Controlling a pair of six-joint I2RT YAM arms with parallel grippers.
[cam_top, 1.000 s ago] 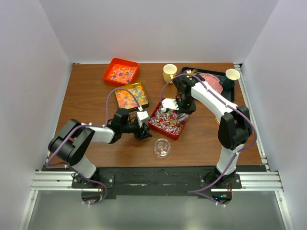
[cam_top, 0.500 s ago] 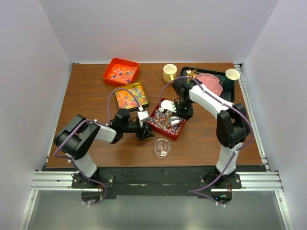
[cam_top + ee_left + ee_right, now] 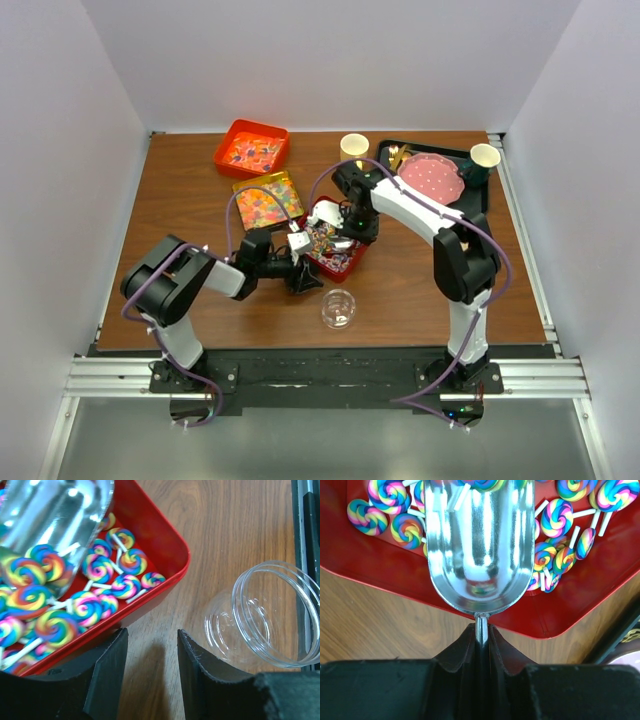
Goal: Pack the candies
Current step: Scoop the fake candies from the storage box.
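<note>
**Arm pose.** My left arm lies low over the near left of the table, elbow folded and forearm pointing right. My left gripper sits at the near corner of the red tray. Its fingers are spread, with bare wood between them, and they hold nothing. The left finger is just beside the tray's near wall; I cannot tell whether it touches.

My right arm rises from its base at the near right, reaches far and left, then bends down over the red tray. My right gripper is pinched on the thin handle of a metal scoop. The scoop's bowl is over the tray and points away from the gripper.

**Edges and room.**
- A clear jar stands open on the wood, just right of my left gripper. It is near the red tray but apart from it.
- Bare wood lies to the right of the jar and the red tray.
- A yellow tray sits just beside the red tray on its far left.
- An orange tray sits farther back.
- A pink dotted plate lies at the far right, well apart.

**Candies.** The candies under the scoop are rainbow swirls on white sticks, and they fill the red tray.
- From the left wrist, the nearest ones lie just inside the tray corner, beyond my left finger.
- From the right wrist, they lie on both sides of the bowl, and a few sit at its far mouth.
- More candies fill the yellow and orange trays.
</note>
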